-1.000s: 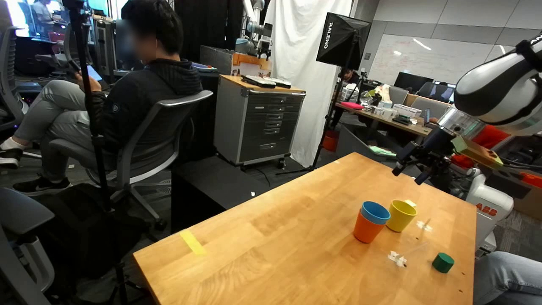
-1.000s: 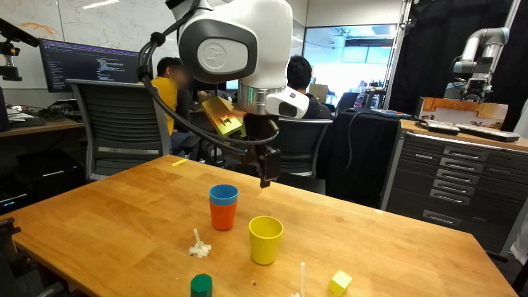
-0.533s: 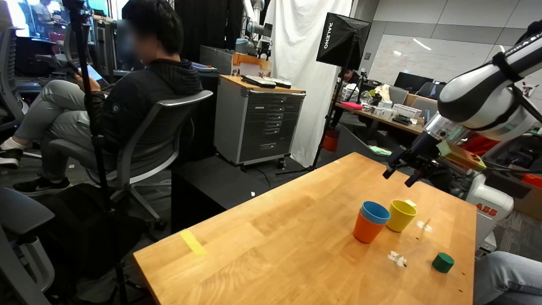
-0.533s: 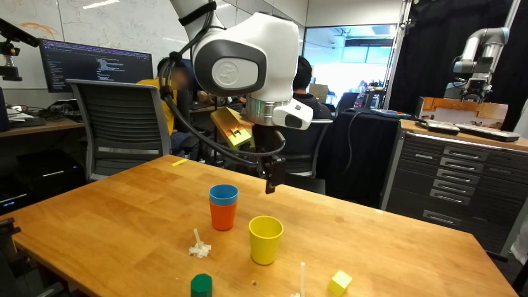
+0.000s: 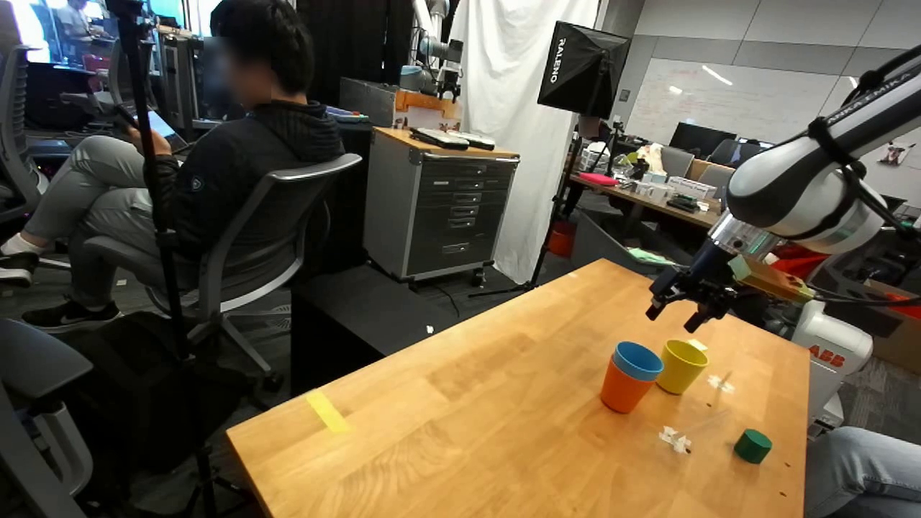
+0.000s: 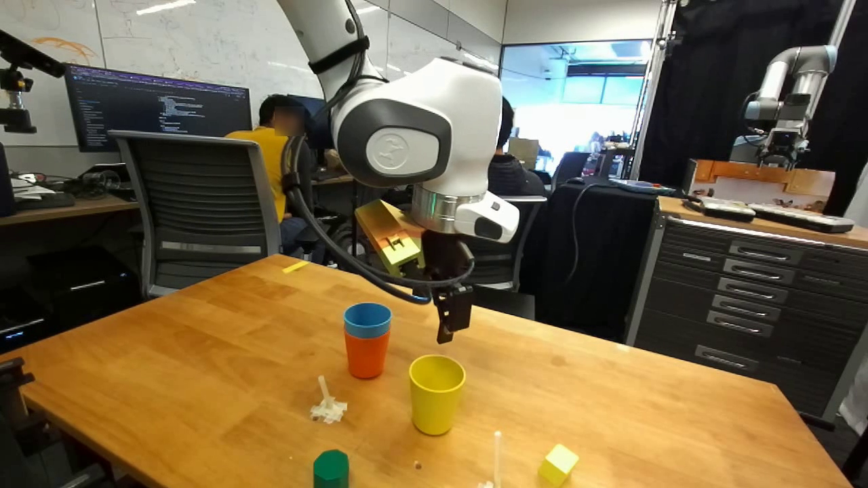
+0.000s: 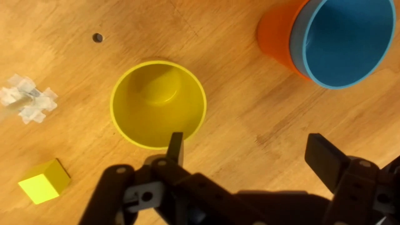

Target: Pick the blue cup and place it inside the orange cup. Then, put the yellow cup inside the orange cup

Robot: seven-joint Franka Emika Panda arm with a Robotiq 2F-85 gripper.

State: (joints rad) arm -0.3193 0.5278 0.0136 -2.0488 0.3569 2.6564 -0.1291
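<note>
The fingers (image 7: pixel 175 148) stand wide apart, holding nothing. The coming grasp, it seems, turns on the yellow cup (image 7: pixel 157 112) being to one side of the gap: in the wrist view it stands ahead of the fingertip at left, which overlaps its near rim, while both exterior views put the tips higher than it, not touching. A sideways shift is likely needed. It is upright on the worktop (image 7: pixel 250 103), open end up toward the fingers. The blue cup (image 7: pixel 347 47) sits inside the orange cup (image 7: pixel 275 37), ahead of the other finger. The arm (image 6: pixel 407 135) reaches down from above, fingers pointing mainly downward.
</note>
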